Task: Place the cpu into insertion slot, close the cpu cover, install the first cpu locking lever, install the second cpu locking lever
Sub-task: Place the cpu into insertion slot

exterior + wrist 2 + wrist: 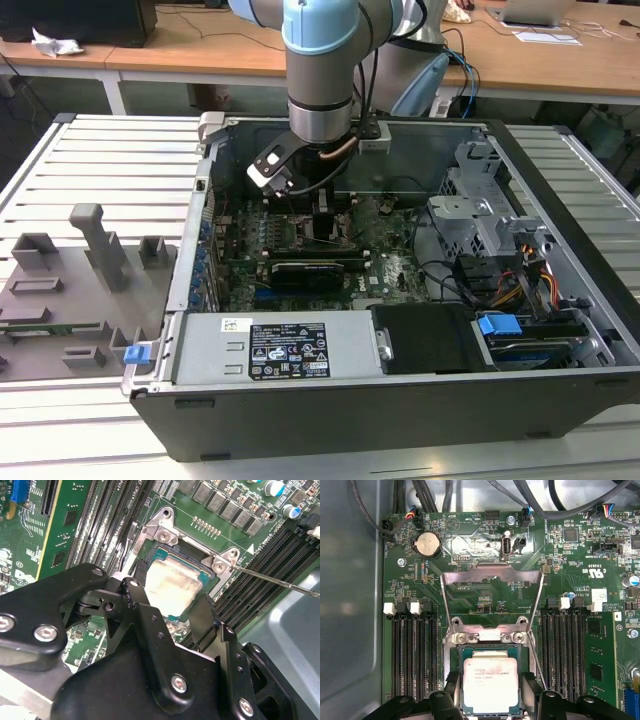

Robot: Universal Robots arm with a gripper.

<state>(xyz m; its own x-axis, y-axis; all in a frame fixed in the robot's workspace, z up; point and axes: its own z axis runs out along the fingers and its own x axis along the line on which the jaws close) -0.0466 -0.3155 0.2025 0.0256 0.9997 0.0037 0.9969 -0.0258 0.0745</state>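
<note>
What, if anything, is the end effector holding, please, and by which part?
Nothing: the end effector straddles the cpu lying in the slot, with its jaws open.

a pale slatted aluminium worktable spreads across the foreground. behind it runs a row of light wooden desks on white legs, with crumpled white paper at the exterior view's left and loose sheets at its right. the light is even.
</note>
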